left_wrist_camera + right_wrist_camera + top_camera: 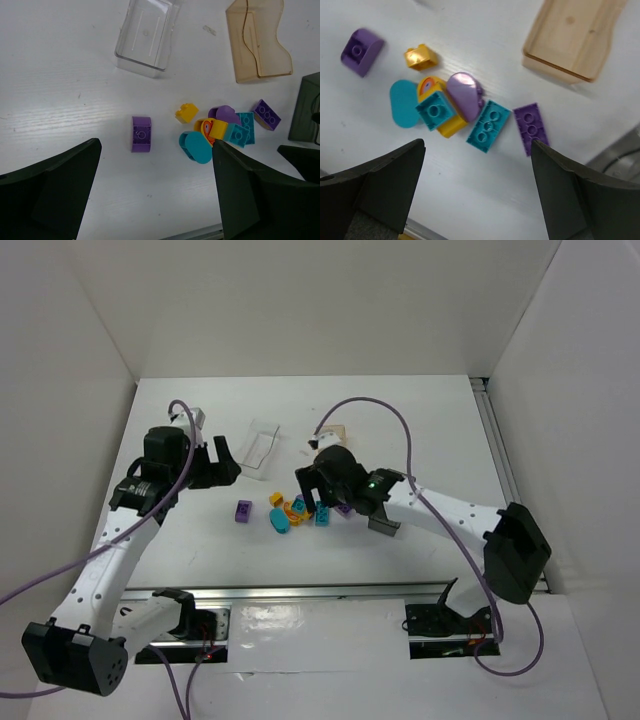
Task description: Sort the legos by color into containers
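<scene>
Hovering above the clustered legos (489, 125), the right gripper (477, 165) spreads empty jaws, seemingly picking a target; the left gripper (155, 167), likewise released, frames the stray purple brick (141, 134); the clear tray (140, 62) and tan box (570, 30) wait just beyond.

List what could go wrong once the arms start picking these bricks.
1. The teal square brick sits on a yellow piece, with the purple rounded piece beside them, all touching. The open right hand may pinch two colours at once or scatter them.
2. The open left hand looks onto the same pile, so both hands reaching in together could collide.
3. The clear tray looks light, and a nudge might slide it.
</scene>
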`<state>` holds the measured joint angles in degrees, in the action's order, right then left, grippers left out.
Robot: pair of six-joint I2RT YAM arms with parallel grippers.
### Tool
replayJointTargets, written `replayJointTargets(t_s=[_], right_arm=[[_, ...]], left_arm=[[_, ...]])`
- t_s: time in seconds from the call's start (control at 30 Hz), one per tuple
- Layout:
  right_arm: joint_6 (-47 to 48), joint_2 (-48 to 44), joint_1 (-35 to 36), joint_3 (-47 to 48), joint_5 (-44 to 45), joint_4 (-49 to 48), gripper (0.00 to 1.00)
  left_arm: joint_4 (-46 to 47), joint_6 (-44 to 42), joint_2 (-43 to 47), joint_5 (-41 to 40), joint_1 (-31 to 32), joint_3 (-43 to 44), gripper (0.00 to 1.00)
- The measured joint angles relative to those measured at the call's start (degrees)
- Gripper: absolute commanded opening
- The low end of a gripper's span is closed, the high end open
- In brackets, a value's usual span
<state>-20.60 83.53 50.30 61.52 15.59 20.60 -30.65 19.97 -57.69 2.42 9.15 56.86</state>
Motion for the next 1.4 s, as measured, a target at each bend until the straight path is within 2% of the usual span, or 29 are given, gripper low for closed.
replayJointTargets(t_s=[0.07, 0.2, 0.4, 0.53, 0.83, 1.0, 1.4], right_arm=[[3.4, 3.0, 0.3, 2.2, -3.0, 0.0, 0.93], [9.1, 10.2, 0.8, 7.1, -6.0, 0.0, 0.83], [15.3, 16.7, 1.0, 10.4, -7.8, 0.3, 0.83], [17.6, 17.4, 1.1, 10.9, -9.9, 0.4, 0.74], [19.5, 20.2, 1.1, 11.3, -13.3, 0.4, 0.60], [19.8, 21.5, 1.1, 11.6, -13.7, 0.7, 0.46], [19.2, 21.5, 1.1, 12.4, -15.0, 0.6, 0.51]], left_arm=[[-0.2, 0.0, 0.3, 1.0, 0.0, 0.0, 0.99], [-0.5, 0.0, 0.4, 2.2, -0.1, 0.0, 0.99], [-1.0, 0.2, 0.4, 2.8, -0.1, 0.0, 0.98], [-1.4, 0.1, 0.6, 2.8, -0.1, 0.0, 0.98], [-1.4, 0.2, 0.9, 3.1, -0.1, 0.0, 0.97], [-1.5, 0.2, 0.9, 3.1, -0.1, 0.0, 0.97], [-1.4, 0.2, 0.9, 4.3, -0.1, 0.0, 0.97]])
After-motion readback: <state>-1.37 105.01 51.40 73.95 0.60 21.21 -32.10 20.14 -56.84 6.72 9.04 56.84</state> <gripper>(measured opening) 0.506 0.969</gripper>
